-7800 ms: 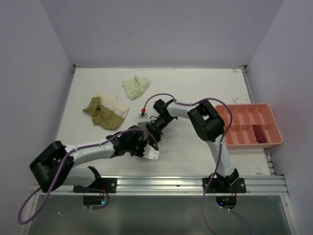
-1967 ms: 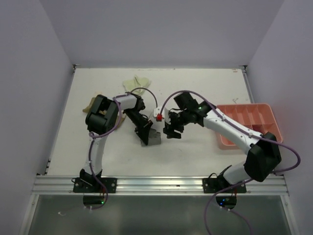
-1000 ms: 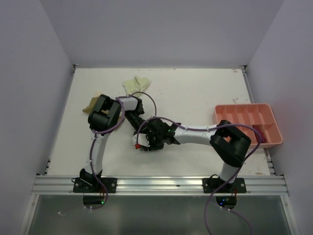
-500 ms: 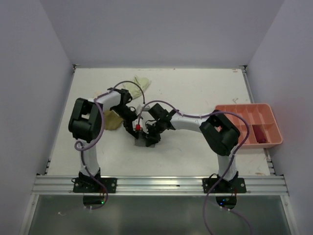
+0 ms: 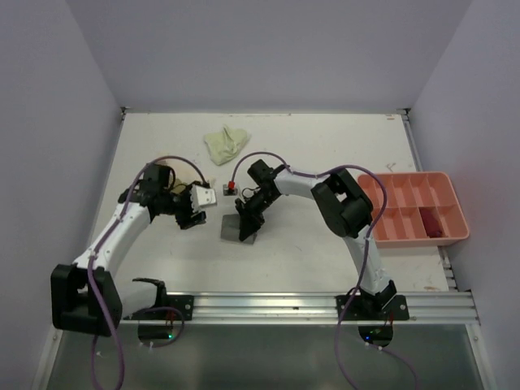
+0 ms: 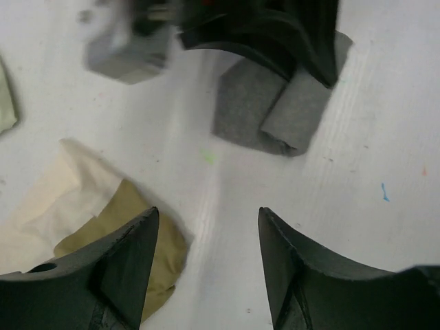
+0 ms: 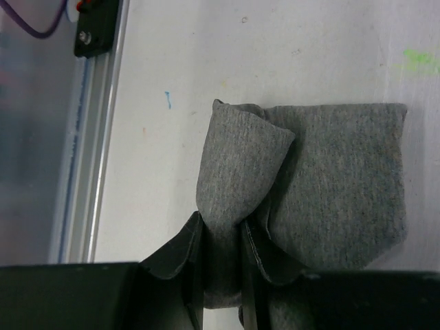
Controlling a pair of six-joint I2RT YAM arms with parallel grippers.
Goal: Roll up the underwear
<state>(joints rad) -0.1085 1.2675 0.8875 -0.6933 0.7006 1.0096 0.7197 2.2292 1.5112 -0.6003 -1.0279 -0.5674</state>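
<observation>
The right arm's fingers (image 7: 180,256), nearly closed, pinch the rolled fold of a grey soft-knit cloth garment (image 7: 330,179) at the centre of the white table (image 5: 325,154). One end is a tube and the rest lies flat. The left arm's fingers (image 6: 130,265) stand wide and empty at its 9 o'clock. Half a second earlier both arms met over the grey piece, and the left has since drawn back. A crumpled cream cloth garment (image 6: 48,206) and an olive-tan cloth garment (image 6: 134,227) lie below the left fingers, largely hidden by that arm from above. A crumpled pale yellow-green garment (image 5: 226,145) sits at 11 o'clock. At 3 o'clock, a salmon-pink plastic compartment tray (image 5: 390,195) holds a dark red bundle (image 5: 432,221), its shape hard to make out.
</observation>
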